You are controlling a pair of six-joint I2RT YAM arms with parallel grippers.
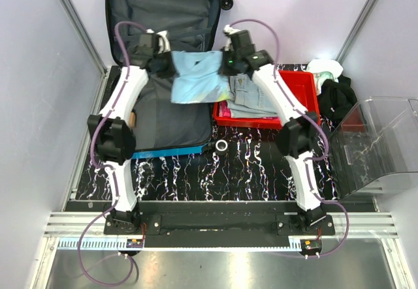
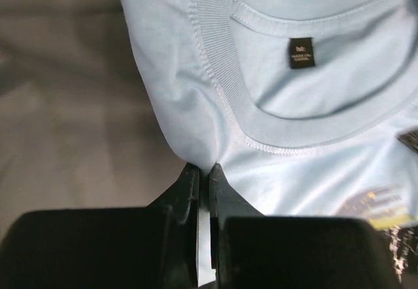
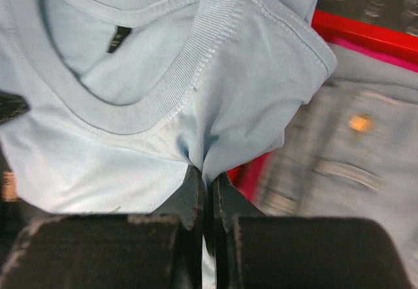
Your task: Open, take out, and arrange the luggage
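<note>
luggage point(image 1: 166, 15) left, tray point(image 1: 297, 80) just right, bin point(image 1: 379, 139) far right, shirt point(image 1: 196, 80) over both

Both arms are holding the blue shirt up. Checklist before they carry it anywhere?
1. Left tool shut on T-shirt shoulder: ok.
2. Right tool shut on the other shoulder: ok.
3. T-shirt spread between both tools: ok.
4. Hem clear of suitcase: cannot tell.
5. Suitcase lid open: ok.
6. Red tray free: not ok, jeans lie in it.
</note>
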